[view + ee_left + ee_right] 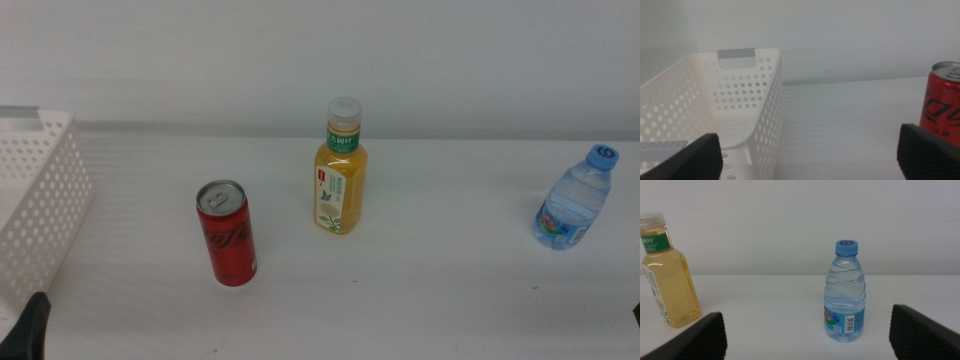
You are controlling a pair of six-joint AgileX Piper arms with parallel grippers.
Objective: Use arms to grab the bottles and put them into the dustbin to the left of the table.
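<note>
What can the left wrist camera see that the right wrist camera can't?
Only the left wrist view shows the white dustbin and the red soda can, framed by the open left end effector. Only the right wrist view shows the orange juice bottle and the blue-capped water bottle, with the open right end effector. Both show the white table and nothing gripped.

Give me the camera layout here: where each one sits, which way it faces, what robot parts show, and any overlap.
Middle: above, facing forward and down at the table; left gripper tip at the bottom edge.
Left wrist: on the left arm, low, facing the dustbin and red can; open jaws frame the view.
Right wrist: on the right arm, low, facing the water bottle; right gripper open.
Shared: juice bottle shows in middle and right wrist.
</note>
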